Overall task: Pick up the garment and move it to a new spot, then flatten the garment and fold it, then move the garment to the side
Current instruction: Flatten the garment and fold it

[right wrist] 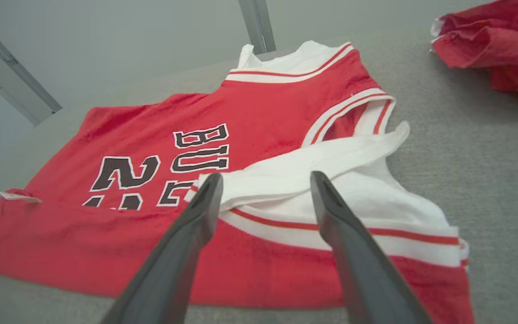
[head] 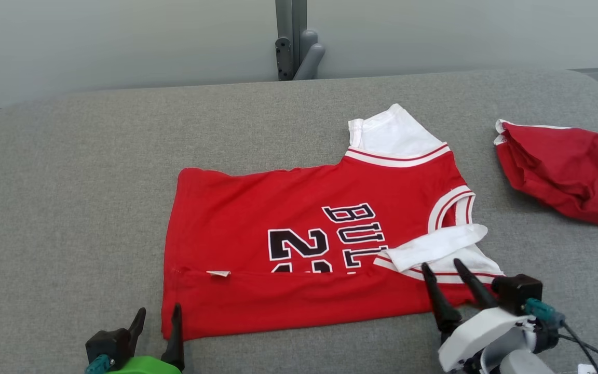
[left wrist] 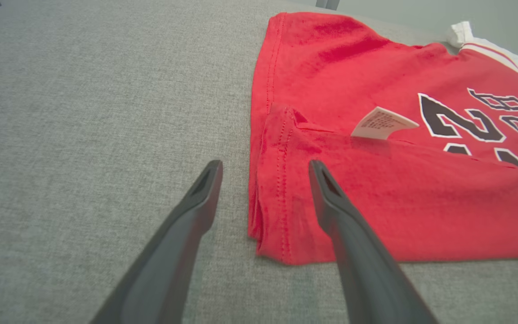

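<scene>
Left gripper (head: 159,310) open, poised at the near-left corner of the red jersey (head: 288,223), which lies mid-table with its near edge folded up. Right gripper (head: 440,264) open over the white sleeve. Folding looks underway; the next move likely calls for pinching the near side.

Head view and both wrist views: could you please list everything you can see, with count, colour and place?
jersey: 1, red with white trim and black lettering, middle of the table, near edge folded over
label: 1, white, at the fold line
crumpled cloth: 1, red with white edge, table's right end
table: 1, grey fabric top
post: 1, grey, behind the far edge
left gripper: 1, dark fingers, open, at the jersey's near-left corner
right gripper: 1, dark fingers, open, at the white sleeve
</scene>
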You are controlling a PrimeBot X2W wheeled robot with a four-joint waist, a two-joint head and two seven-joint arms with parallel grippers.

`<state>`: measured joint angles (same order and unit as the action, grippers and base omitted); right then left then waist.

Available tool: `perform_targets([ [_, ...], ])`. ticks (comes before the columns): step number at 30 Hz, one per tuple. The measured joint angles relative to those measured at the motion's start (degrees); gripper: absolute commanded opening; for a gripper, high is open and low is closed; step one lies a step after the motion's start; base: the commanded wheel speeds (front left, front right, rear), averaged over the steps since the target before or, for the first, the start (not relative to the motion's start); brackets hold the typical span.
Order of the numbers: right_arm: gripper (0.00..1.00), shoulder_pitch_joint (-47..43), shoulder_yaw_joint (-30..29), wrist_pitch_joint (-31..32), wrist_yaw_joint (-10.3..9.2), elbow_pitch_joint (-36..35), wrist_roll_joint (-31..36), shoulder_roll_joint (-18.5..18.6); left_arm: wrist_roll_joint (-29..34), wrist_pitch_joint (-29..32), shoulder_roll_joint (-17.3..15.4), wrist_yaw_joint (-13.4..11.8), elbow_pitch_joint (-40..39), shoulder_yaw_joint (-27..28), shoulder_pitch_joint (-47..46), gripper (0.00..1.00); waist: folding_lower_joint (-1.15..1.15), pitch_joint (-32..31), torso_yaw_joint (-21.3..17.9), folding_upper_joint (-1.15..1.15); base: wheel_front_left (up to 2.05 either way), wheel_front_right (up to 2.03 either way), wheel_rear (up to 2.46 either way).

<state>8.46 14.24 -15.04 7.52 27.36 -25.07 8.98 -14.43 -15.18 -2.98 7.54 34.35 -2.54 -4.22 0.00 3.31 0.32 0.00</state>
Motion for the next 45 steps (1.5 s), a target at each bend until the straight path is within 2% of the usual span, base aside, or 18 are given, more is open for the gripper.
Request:
perform_targets([
  [7,0.98,0.14,8.87,0.00,-0.01,1.99,-4.64,0.66,-0.53,0.00,0.09,0.00,0.30,-1.72,0.42,1.00,0.00,0.17,0.28,0.00,0.00,0.00,0.00],
  [10,0.85,1.67,10.99,0.00,-0.01,3.54,-5.27,1.02,-0.80,0.00,0.10,0.00,0.30,-2.31,0.41,1.00,0.00,0.45,0.63,0.00,0.00,0.00,0.00],
  [13,0.80,3.19,12.35,0.00,-0.01,4.20,-5.50,1.18,-1.09,0.00,0.10,0.00,0.29,-2.65,0.40,1.00,0.00,0.80,1.05,0.00,0.00,0.00,0.00],
  [15,0.69,3.90,12.47,0.00,-0.01,4.58,-5.49,1.11,-1.10,0.00,0.10,0.00,0.26,-2.72,0.38,1.00,0.00,1.05,1.35,0.00,0.00,0.00,0.00],
  [16,0.69,4.09,12.40,0.00,-0.01,4.76,-5.48,1.10,-1.13,0.00,0.10,0.00,0.26,-2.79,0.37,1.00,0.00,1.15,1.52,0.00,0.00,0.00,0.00],
  [20,0.52,4.78,11.76,0.00,-0.01,5.47,-4.89,0.90,-1.65,0.00,0.10,0.00,0.23,-3.02,0.32,1.00,0.00,1.62,2.11,0.00,0.00,0.00,0.00],
  [24,0.51,4.85,10.98,0.00,-0.01,6.34,-4.21,0.83,-2.10,0.00,0.10,0.00,0.21,-3.18,0.25,1.00,0.00,2.17,2.47,0.00,0.00,0.00,0.00],
  [29,0.56,5.16,10.44,0.00,-0.01,6.39,-3.89,0.63,-2.26,0.00,0.10,0.00,0.16,-3.19,0.08,1.00,0.00,2.75,2.63,0.00,0.00,0.00,0.00],
  [45,0.52,2.97,10.79,0.00,-0.01,5.35,-4.49,0.60,-2.94,0.00,0.11,0.00,0.47,-3.97,-0.02,1.00,0.00,2.44,2.28,0.00,0.00,0.00,0.00],
])
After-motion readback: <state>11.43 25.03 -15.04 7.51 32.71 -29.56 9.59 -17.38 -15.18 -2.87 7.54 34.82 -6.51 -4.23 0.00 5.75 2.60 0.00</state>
